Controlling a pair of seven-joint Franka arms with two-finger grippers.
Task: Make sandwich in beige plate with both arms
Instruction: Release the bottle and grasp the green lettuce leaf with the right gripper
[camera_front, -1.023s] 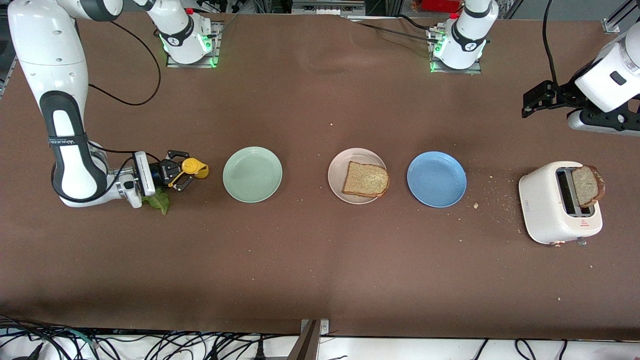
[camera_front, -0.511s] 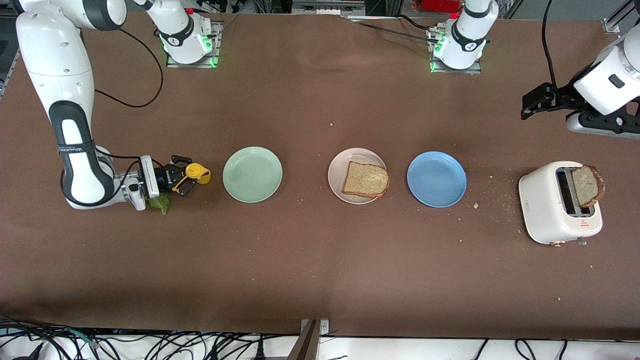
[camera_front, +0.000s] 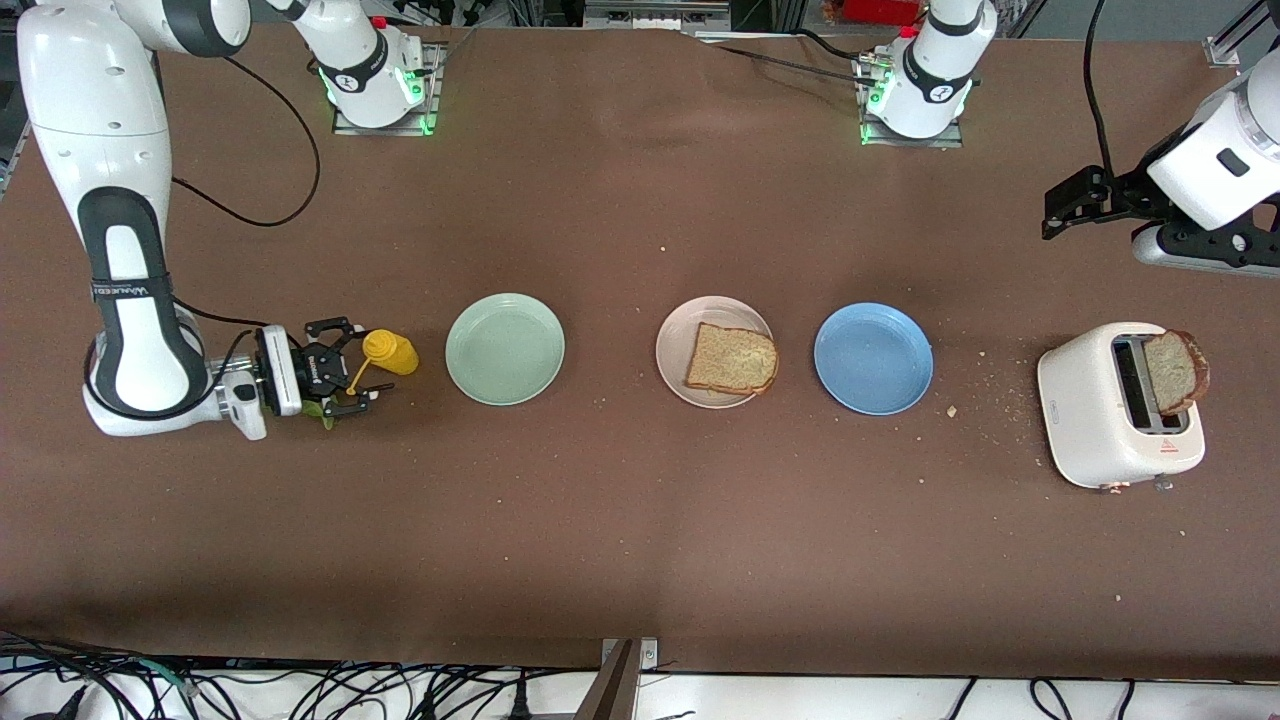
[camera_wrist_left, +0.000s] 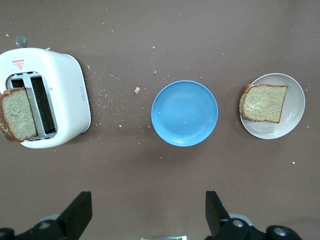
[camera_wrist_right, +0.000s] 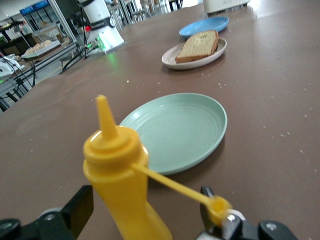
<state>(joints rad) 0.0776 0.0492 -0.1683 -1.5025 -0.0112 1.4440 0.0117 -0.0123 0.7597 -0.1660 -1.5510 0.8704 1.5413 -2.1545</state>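
This is a robotics lab set up as a mock kitchen. Two white robot arms are bolted to metal base plates (camera_front: 380, 105) with green status lights on a table (camera_front: 640, 550) covered in brown sheeting, and loose black cables (camera_front: 300, 690) hang along its near edge. The right wrist view shows equipment racks and shelving (camera_wrist_right: 35, 30) around the table, while a toaster (camera_front: 1110, 405), plates and a mustard bottle (camera_front: 390, 352) serve as props.

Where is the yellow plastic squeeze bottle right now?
The yellow plastic squeeze bottle stands on the table toward the right arm's end, between the open right gripper and the mint-green round plate.
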